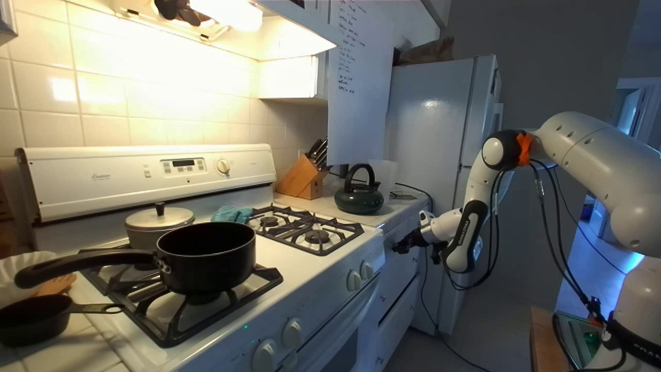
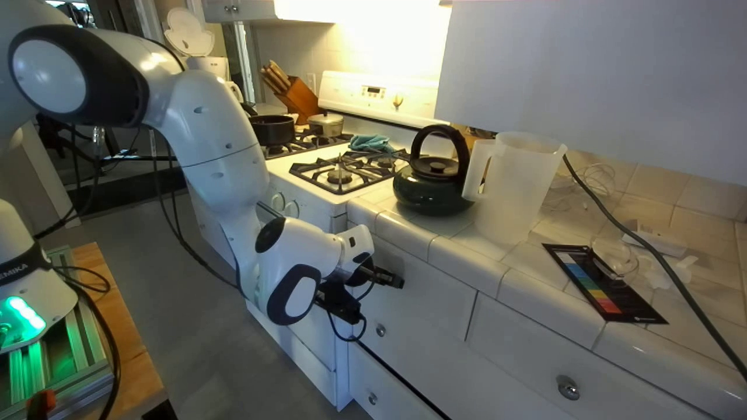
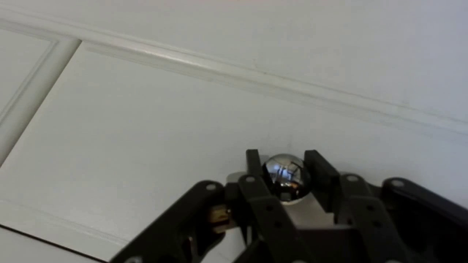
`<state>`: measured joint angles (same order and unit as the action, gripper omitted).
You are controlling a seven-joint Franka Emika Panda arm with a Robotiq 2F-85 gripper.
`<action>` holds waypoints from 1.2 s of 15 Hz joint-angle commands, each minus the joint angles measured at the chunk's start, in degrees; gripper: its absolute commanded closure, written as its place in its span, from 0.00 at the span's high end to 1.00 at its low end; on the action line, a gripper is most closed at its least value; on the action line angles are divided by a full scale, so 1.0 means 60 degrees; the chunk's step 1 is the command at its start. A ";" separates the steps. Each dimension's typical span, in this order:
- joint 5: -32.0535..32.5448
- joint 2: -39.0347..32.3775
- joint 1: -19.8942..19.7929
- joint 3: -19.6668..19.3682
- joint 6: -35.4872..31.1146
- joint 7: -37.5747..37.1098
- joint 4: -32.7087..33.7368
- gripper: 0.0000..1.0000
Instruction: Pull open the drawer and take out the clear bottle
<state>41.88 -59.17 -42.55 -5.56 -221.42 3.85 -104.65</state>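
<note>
Tiled kitchen counter (image 2: 519,291), stove (image 2: 321,198) at far left in an exterior view. Drawer (image 3: 190,128) under counter looks flush; clear bottle not visible, perhaps inside. Gripper (image 3: 282,155) mostly closed, seemingly snug on the knob (image 3: 287,175). Likely step: knob grasped; next wants steady, straight pull.

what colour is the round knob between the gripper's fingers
The knob is shiny silver and mirror-like, seen best in the wrist view.
</note>
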 commanded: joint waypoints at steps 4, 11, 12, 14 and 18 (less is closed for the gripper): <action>-0.1155 0.0584 0.0755 -0.1255 -0.1226 0.0401 -0.2839 0.11; -0.3315 0.0819 0.1803 -0.2202 -0.3187 0.1084 -0.5619 0.11; -0.3530 0.0805 0.1887 -0.2291 -0.3379 0.1104 -0.5857 0.11; -0.3743 0.0743 0.1962 -0.2404 -0.3506 0.1046 -0.6025 0.11; -0.3876 0.0772 0.2038 -0.2523 -0.3185 0.1039 -0.6567 0.11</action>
<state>19.81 -53.88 -32.36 -21.11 -241.36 9.11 -139.69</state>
